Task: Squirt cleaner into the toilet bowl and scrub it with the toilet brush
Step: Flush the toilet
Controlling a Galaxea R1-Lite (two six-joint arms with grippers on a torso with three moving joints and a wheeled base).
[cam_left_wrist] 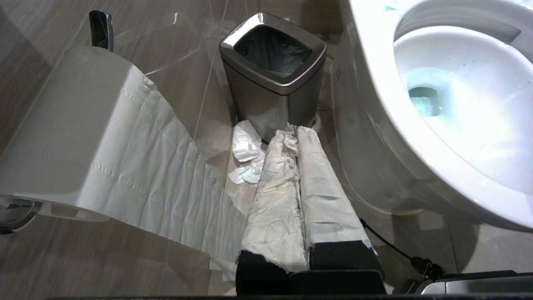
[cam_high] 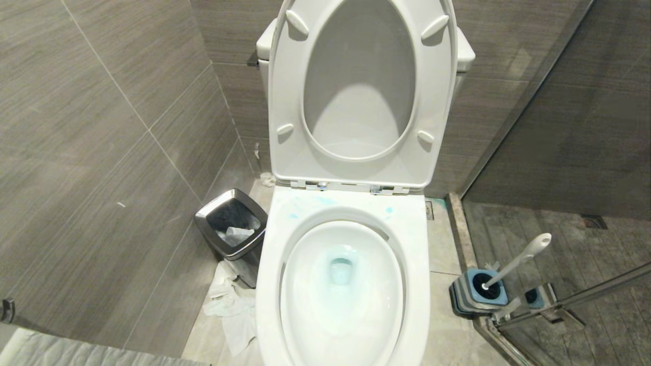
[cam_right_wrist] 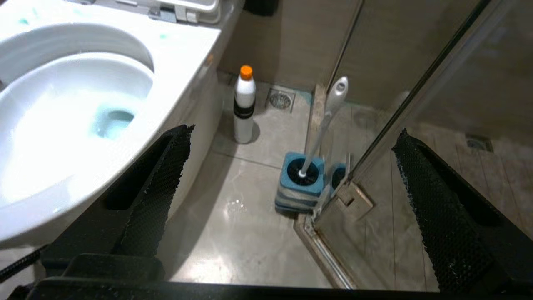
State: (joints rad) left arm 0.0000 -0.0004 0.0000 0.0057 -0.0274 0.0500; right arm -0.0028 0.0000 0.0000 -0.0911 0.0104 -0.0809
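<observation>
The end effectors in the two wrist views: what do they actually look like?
The right end effector has two black fingers with rough, dotted pads. The left end effector has black fingers wrapped in crumpled white paper, with a thin black cable alongside.

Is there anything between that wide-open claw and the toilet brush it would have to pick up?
Nothing visible blocks it. The open right gripper looks across bare floor at the toilet brush, upright in its blue holder. The glass door frame is close beside the holder, and the orange-capped bottle stands off by the toilet bowl.
</observation>
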